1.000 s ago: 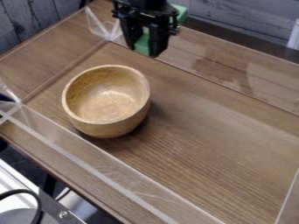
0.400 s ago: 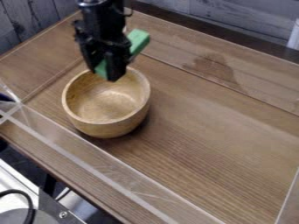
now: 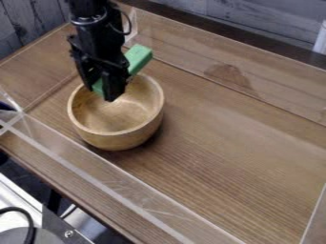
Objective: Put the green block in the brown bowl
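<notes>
The brown bowl [image 3: 117, 116] is a round light wooden bowl standing left of centre on the table. My black gripper [image 3: 107, 91] points straight down and hangs over the bowl's far left rim, fingertips just inside its mouth. It is shut on the green block [image 3: 137, 60], a bright green bar that sticks out to the right of the fingers, tilted, above the bowl's far edge. The block's gripped end shows between the fingers.
The brown wooden table [image 3: 230, 124] is enclosed by low clear plastic walls [image 3: 51, 143] along the front and left sides. A grey surface lies beyond the table's far edge.
The gripper, still holding the green block, has moved from the table's far edge leftward and toward the camera, and has dropped down to the bowl's mouth.
</notes>
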Robot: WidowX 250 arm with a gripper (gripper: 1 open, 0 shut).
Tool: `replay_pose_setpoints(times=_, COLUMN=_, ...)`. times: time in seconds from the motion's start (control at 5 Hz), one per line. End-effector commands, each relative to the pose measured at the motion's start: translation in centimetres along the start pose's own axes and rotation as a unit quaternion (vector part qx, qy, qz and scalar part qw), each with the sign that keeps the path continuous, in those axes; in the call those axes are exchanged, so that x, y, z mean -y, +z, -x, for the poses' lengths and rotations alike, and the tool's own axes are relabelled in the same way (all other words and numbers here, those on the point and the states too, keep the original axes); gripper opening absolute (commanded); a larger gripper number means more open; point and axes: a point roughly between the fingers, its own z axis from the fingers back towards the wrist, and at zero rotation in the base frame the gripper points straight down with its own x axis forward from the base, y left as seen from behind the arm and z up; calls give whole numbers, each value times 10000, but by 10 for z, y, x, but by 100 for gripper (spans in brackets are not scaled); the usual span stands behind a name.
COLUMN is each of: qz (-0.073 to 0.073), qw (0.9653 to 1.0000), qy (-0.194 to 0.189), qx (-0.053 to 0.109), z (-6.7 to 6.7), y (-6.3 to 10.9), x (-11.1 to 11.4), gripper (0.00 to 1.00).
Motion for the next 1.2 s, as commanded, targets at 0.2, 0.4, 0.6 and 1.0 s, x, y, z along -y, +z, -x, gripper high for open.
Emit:
replay_pose_setpoints(times=0.2, qz=-186, qw=9998, qy=-8, qx=104, z=0, y=3, x=-5, gripper=0)
replay_pose_setpoints(times=0.4, qz=-193, qw=9998, qy=-20, qx=56, z=1, y=1, x=-4, gripper=0)
replay_pose_setpoints(times=0.6, qz=-197, qw=9998, qy=-32, qx=10, z=2, y=-2, x=-2, gripper=0)
replay_pose_setpoints(times=1.0, qz=-192, qw=9998, qy=-47, qx=-70, z=3, y=-6, x=1, gripper=0)
